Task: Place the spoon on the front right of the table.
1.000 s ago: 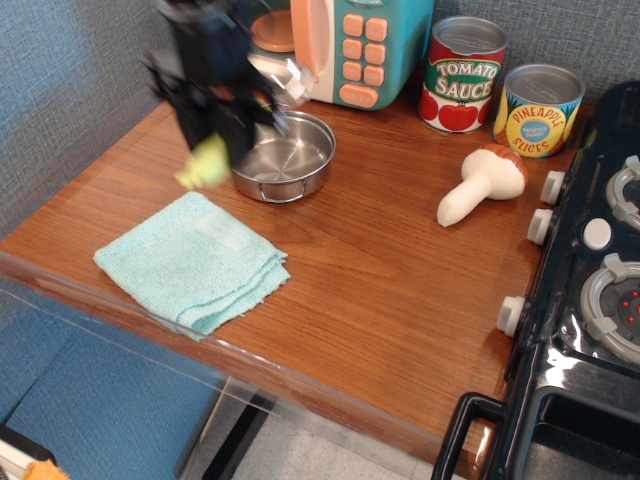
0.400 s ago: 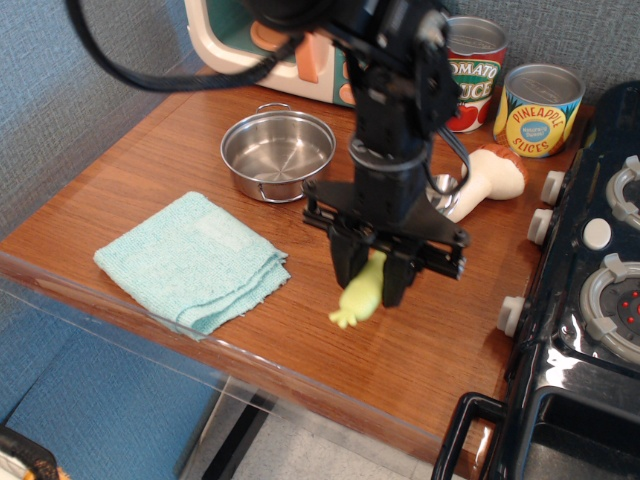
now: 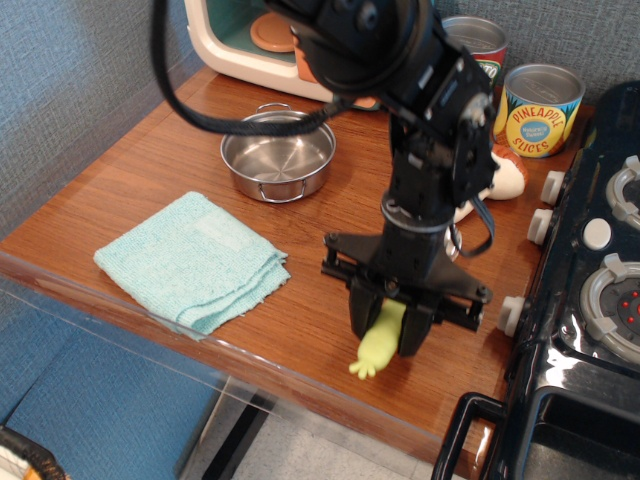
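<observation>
My gripper (image 3: 388, 330) is shut on the spoon (image 3: 375, 345). Its pale yellow-green handle with the nubby end shows, sticking out below the black fingers (image 3: 362, 315); the metal bowl is mostly hidden by the gripper. The spoon hangs low over the front right part of the reddish-brown table (image 3: 300, 330), near the front edge and just left of the black toy stove (image 3: 590, 330). I cannot tell whether the handle's end touches the tabletop.
A folded teal cloth (image 3: 192, 260) lies front left. A small steel pot (image 3: 278, 155) stands behind it. A toy mushroom (image 3: 500, 178), a tomato sauce can (image 3: 480, 45), a pineapple can (image 3: 540, 108) and a toy microwave (image 3: 250, 40) stand at the back.
The gripper has carried the spoon from above the pot at the back left across the table, then further forward and lower to the front right.
</observation>
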`<state>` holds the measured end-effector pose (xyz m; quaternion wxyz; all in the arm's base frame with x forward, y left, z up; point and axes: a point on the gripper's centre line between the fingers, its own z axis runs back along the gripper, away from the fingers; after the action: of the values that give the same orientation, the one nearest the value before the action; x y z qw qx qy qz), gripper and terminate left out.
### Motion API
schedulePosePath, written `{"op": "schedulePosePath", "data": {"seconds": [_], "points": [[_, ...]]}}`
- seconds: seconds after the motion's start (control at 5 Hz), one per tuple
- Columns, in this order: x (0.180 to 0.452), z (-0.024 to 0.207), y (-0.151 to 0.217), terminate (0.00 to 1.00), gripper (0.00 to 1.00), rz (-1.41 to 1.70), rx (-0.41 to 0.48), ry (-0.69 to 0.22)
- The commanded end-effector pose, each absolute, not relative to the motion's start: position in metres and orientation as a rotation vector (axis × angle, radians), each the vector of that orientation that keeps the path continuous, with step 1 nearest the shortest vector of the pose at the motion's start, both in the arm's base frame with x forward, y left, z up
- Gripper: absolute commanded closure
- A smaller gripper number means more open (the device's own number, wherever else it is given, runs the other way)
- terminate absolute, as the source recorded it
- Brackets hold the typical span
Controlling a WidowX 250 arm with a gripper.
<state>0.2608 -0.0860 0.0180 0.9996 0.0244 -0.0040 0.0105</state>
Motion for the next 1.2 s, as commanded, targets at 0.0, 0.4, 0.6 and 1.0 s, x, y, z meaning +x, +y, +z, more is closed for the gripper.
{"op": "schedulePosePath", "data": {"seconds": [0.0,0.4,0.6,1.0], "points": [[0.265,0.015,-0.086,0.00,1.00,-0.003,0.042,-0.016],[0.263,0.068,-0.090,0.00,0.00,-0.033,0.022,-0.227],[0.262,0.093,-0.086,0.00,0.00,0.006,-0.009,-0.287],[0.264,0.099,-0.082,0.00,0.00,0.008,0.011,-0.279]]}}
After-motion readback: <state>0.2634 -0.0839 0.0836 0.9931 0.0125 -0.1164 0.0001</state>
